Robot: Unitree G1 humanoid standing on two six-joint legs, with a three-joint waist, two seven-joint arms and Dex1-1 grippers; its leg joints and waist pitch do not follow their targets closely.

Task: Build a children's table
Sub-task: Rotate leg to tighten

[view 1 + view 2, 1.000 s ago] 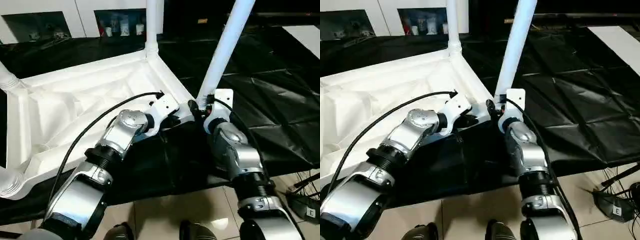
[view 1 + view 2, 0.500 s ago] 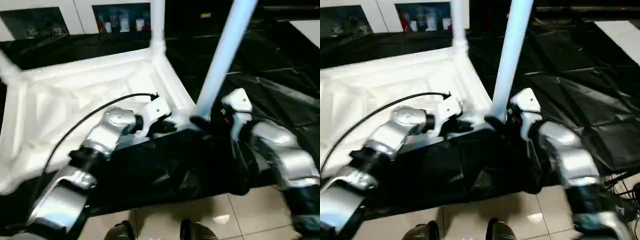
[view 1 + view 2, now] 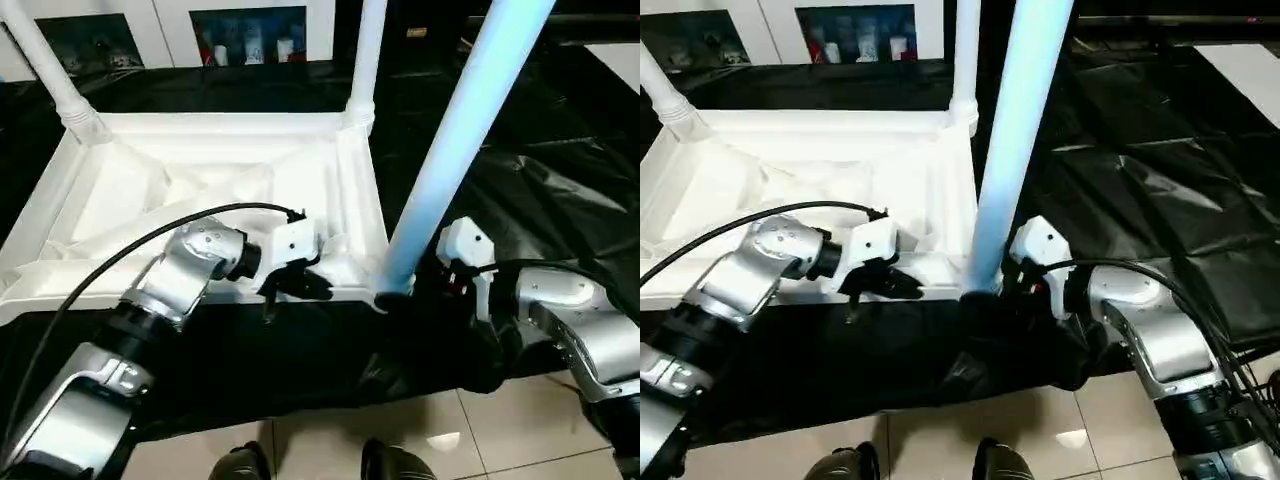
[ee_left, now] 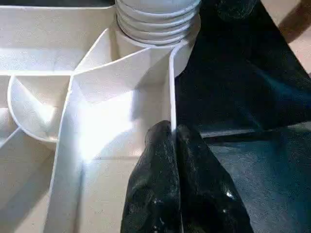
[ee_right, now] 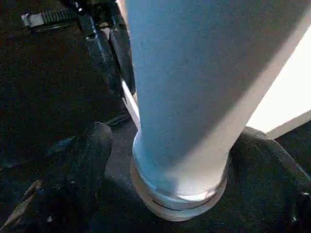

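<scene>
At near right corner of upturned white plastic ribbed table top (image 3: 330,190): long white tapered tube leg (image 3: 455,150) seated, right tool (image 5: 160,160) wide astride base. Left tool (image 4: 172,145) pinched on top's rim. Three legs visible standing; fourth socket unseen.

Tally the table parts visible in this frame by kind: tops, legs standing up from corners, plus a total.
Table top: 1
Legs standing up: 3, far left, far right, near right
Total: 4 parts
</scene>
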